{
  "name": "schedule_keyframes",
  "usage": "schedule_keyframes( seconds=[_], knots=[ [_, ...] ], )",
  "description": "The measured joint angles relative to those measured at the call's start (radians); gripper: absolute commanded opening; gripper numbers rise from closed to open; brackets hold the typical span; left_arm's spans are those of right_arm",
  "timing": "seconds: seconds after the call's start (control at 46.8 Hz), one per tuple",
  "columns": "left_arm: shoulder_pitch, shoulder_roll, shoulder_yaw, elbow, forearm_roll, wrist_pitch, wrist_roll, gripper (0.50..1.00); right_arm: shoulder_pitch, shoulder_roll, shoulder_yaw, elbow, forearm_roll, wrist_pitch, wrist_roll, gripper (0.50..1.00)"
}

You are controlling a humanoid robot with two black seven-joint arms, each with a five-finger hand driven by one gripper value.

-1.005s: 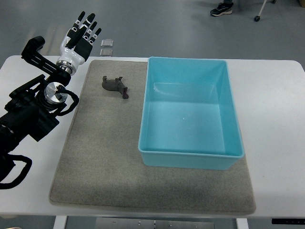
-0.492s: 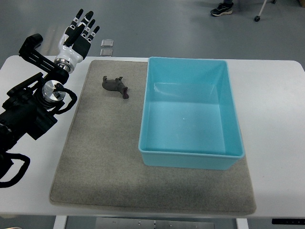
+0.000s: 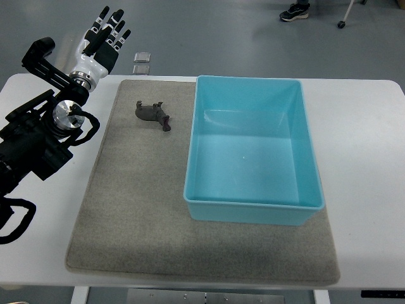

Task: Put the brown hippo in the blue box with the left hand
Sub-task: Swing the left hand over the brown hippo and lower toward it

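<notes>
**Reaching from too far out**

Hovering past the table's far left corner, my left hand is spread wide, empty. The brown hippo lies on the grey mat, near the blue box. A careless sweep could knock it away.

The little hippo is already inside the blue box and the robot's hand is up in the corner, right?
Not quite. The top view shows the hippo lying on the grey mat, left of the blue box, not inside it. The box holds nothing. The rest is right: the left hand is up in the far left corner, fingers spread, holding nothing.
</notes>
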Motion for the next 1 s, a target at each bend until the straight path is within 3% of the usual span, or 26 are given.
schedule_keyframes(
  seconds=[0.299, 0.641, 1.005],
  knots=[
    [-0.017, 0.017, 0.03, -0.012, 0.156, 0.001, 0.001, 0.996, 0.0, 0.0, 0.0, 0.0, 0.0, 0.0, 0.0, 0.936],
    [-0.047, 0.1, 0.139, -0.191, 0.312, 0.094, -0.001, 0.996, 0.0, 0.0, 0.0, 0.0, 0.0, 0.0, 0.0, 0.936],
    [-0.123, 0.173, 0.265, -0.193, 0.674, 0.079, 0.001, 0.996, 0.0, 0.0, 0.0, 0.0, 0.0, 0.0, 0.0, 0.936]
  ],
)
